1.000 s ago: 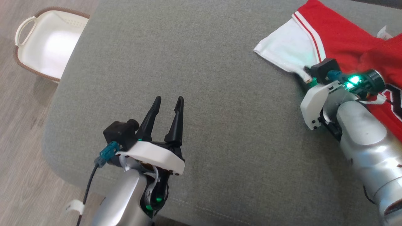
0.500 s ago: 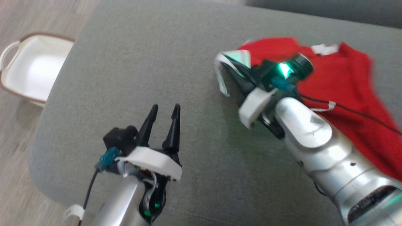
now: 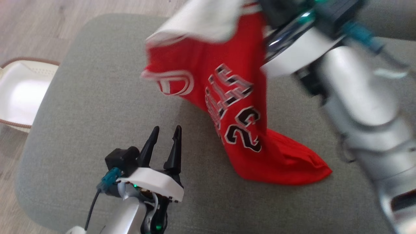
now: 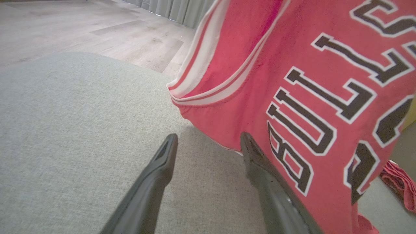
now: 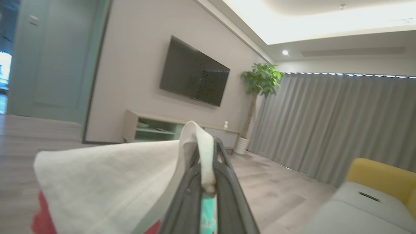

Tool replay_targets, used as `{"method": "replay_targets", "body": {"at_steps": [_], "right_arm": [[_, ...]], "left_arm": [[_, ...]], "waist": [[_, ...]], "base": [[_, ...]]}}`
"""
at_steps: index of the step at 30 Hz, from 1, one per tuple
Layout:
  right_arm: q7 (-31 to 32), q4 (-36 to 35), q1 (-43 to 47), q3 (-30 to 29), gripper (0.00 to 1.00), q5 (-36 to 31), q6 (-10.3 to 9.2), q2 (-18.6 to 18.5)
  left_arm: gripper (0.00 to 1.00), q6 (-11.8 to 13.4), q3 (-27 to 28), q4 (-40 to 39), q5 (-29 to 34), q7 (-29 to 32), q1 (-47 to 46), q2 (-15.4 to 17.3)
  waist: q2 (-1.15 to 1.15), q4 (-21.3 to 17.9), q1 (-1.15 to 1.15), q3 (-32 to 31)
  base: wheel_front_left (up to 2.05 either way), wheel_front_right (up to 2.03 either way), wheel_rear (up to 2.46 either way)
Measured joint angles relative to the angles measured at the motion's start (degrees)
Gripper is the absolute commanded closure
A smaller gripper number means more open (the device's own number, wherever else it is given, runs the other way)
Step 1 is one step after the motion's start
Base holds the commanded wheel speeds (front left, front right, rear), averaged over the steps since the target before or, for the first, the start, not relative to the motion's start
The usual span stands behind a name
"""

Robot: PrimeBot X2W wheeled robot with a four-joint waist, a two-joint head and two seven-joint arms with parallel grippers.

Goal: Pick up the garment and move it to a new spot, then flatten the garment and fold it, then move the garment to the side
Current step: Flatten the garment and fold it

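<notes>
Across the head view a grey cushion (image 3: 97, 113) is spread. The garment (image 3: 227, 107), a red jersey with black lettering and a white sleeve, is seen hanging from twelve o'clock, with its bunched lower end resting on the cushion at five o'clock. The blurred right arm (image 3: 351, 94) is seen at two o'clock, just beside the raised cloth. At seven o'clock the left gripper (image 3: 166, 128) is held over the cushion with its fingers spread apart and nothing between them. A white basket (image 3: 19, 94) is seen at nine o'clock on the wooden floor (image 3: 32, 26).

From the left wrist view, the two dark fingers are shown parted above the cushion. The garment fills the area from twelve to four o'clock, and its striped neckline hangs at the centre. One fingertip overlaps the lower red edge, but whether it touches cannot be told.

From the right wrist view, the right gripper (image 5: 206, 146) is shown with its fingers pressed together on a white fold of the garment, which drapes away towards eight o'clock. A television (image 5: 193, 76) is seen at eleven o'clock, a plant (image 5: 261, 81) at one o'clock and grey curtains (image 5: 325, 123) at three o'clock.
</notes>
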Motion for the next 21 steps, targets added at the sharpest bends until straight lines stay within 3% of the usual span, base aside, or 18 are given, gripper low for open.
{"method": "replay_targets", "body": {"at_steps": [7, 11, 17, 18, 21], "right_arm": [[2.8, 12.4, -3.4, -7.0, 1.0, -5.6, 0.0, -7.0], [0.2, 24.9, -11.8, -14.8, 1.0, -13.1, 0.0, -9.0], [-1.5, 32.9, -20.2, -20.5, 1.0, -22.6, 0.0, -10.4], [-1.2, 34.5, -21.4, -21.8, 0.0, -24.2, 0.0, -10.6], [-0.1, 38.9, -22.6, -22.6, 0.0, -25.9, 0.0, -10.3]], "left_arm": [[0.0, -0.5, -1.9, -0.2, -0.2, 0.0, -0.7, 0.0], [0.0, -0.5, -3.7, -0.3, -1.4, 0.0, -3.4, 0.0], [0.0, -0.4, -4.0, -0.5, -1.6, 0.0, -4.0, 0.0], [0.0, -0.4, -4.0, -0.5, -1.6, 0.0, -4.0, 0.0], [0.0, -0.4, -4.1, -0.5, -1.7, 0.0, -4.1, 0.0]], "waist": [[0.0, 0.7, 0.0, 3.3], [0.0, 2.0, 0.0, 5.7], [0.0, 2.8, 0.0, 7.8], [0.0, 2.9, 0.0, 8.1], [0.0, 2.6, 0.0, 8.6]], "base": [[0.0, 0.0, 0.0], [0.0, 0.0, 0.0], [0.0, 0.0, 0.0], [0.0, 0.0, 0.0], [0.0, 0.0, 0.0]]}}
